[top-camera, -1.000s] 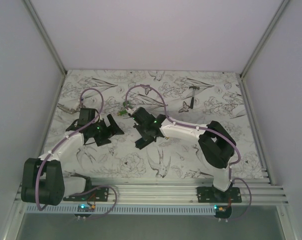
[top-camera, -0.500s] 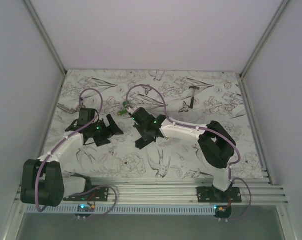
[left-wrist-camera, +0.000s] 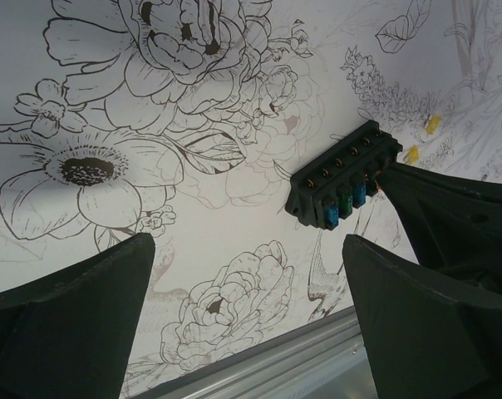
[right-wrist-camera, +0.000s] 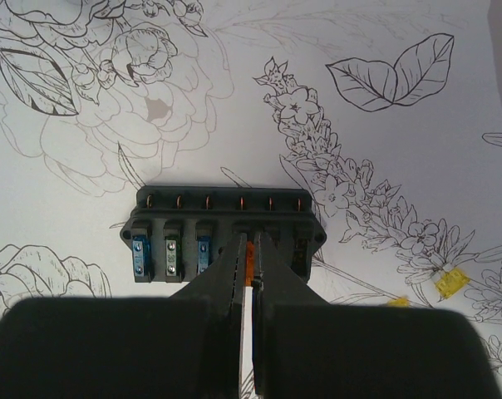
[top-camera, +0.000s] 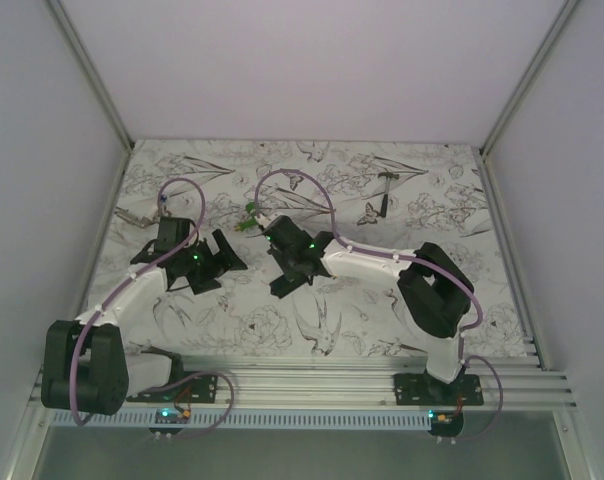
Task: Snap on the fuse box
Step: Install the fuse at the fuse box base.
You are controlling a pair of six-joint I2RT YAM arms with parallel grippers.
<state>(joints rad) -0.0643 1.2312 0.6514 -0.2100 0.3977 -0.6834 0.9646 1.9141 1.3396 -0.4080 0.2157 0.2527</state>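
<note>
The fuse box point(right-wrist-camera: 226, 229) is a black oblong box with several copper terminals, lying flat on the flower-print table. Its three left slots hold blue and grey fuses. My right gripper point(right-wrist-camera: 250, 243) is shut on a small orange fuse point(right-wrist-camera: 250, 253) and holds it at the box's fourth slot. In the top view the right gripper point(top-camera: 282, 284) covers part of the box. My left gripper point(left-wrist-camera: 247, 249) is open and empty, apart from the fuse box point(left-wrist-camera: 342, 174), which lies ahead to its right. In the top view the left gripper point(top-camera: 222, 268) sits left of the right one.
Two loose yellow fuses point(right-wrist-camera: 450, 283) lie on the table right of the box, also seen in the left wrist view point(left-wrist-camera: 412, 154). A green piece point(top-camera: 244, 222) lies behind the right gripper. A dark hammer-shaped tool point(top-camera: 386, 190) lies at the back right. The metal rail point(left-wrist-camera: 301, 357) runs along the near edge.
</note>
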